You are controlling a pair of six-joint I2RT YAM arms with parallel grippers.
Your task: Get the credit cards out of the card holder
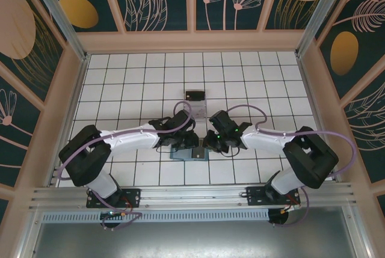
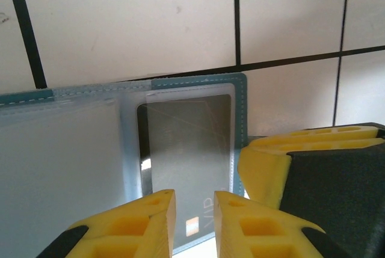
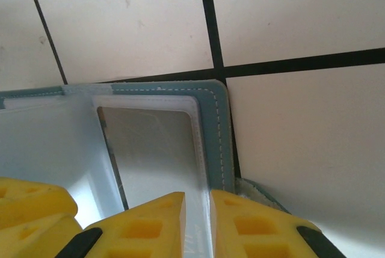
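The teal card holder (image 1: 187, 153) lies open on the tiles between both arms. In the left wrist view a black credit card (image 2: 186, 144) sits inside its clear pocket, beside the stitched teal border (image 2: 240, 107). My left gripper (image 2: 194, 195) hovers over that card's near end with a narrow gap between its yellow fingers and nothing in it. My right gripper (image 3: 197, 195) is partly open astride the pale edge of the clear pocket, just inside the holder's teal border (image 3: 216, 125). One of the right gripper's fingers (image 2: 264, 168) rests at the holder's right edge. Glare washes out the pocket window in the right wrist view.
A small see-through plastic box (image 1: 195, 96) stands on the tiles behind the holder, about two tiles farther back. Wooden walls (image 1: 72, 89) enclose the white tiled floor on three sides. Both forearms angle inward and meet over the holder.
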